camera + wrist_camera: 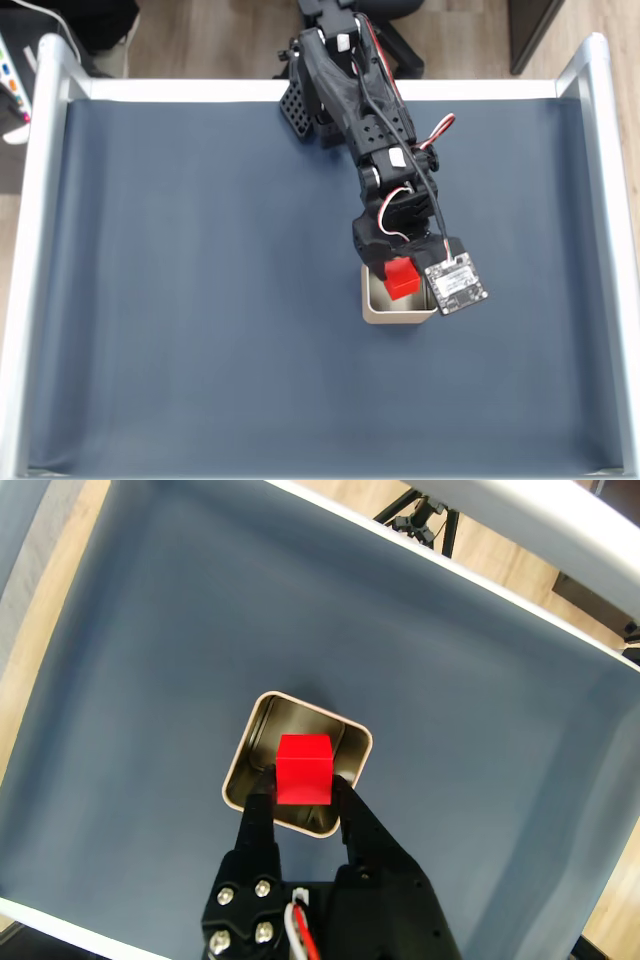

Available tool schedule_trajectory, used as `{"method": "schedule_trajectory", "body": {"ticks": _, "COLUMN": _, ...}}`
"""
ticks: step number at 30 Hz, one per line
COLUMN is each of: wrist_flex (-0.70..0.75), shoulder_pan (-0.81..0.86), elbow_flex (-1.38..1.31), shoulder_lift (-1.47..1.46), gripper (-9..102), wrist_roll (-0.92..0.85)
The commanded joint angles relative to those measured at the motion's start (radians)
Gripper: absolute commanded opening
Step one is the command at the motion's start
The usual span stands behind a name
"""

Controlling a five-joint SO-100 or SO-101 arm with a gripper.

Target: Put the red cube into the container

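I see the gripper point(303, 798) with its jaws clamped on the red cube point(303, 768), holding it just over the open mouth of the square metal tin point(240, 770). The tin point(372, 303) sits on the dark blue surface point(200, 300), right of centre in the fixed view; I can't make out anything else inside it.

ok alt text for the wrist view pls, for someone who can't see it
A black gripper reaching in from the bottom edge holds a red cube between its fingers, directly above an open square metal container. The container sits on a dark blue mat with a white-railed border, wooden floor beyond.
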Motion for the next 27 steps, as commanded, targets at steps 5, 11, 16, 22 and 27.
{"method": "schedule_trajectory", "body": {"ticks": 5, "wrist_flex": -0.040, "shoulder_pan": -0.005, "elbow_flex": 0.015, "shoulder_lift": 0.048, "gripper": 0, "wrist_roll": 0.017}}
{"method": "schedule_trajectory", "body": {"ticks": 11, "wrist_flex": -0.058, "shoulder_pan": -0.005, "elbow_flex": 0.023, "shoulder_lift": 0.052, "gripper": 8, "wrist_roll": 0.018}}
{"method": "schedule_trajectory", "body": {"ticks": 16, "wrist_flex": -0.084, "shoulder_pan": -0.005, "elbow_flex": 0.028, "shoulder_lift": 0.057, "gripper": 17, "wrist_roll": 0.034}}
{"method": "schedule_trajectory", "body": {"ticks": 22, "wrist_flex": -0.103, "shoulder_pan": -0.006, "elbow_flex": 0.035, "shoulder_lift": 0.057, "gripper": 20, "wrist_roll": 0.054}}
{"method": "schedule_trajectory", "body": {"ticks": 27, "wrist_flex": -0.112, "shoulder_pan": -0.006, "elbow_flex": 0.035, "shoulder_lift": 0.058, "gripper": 23, "wrist_roll": 0.074}}
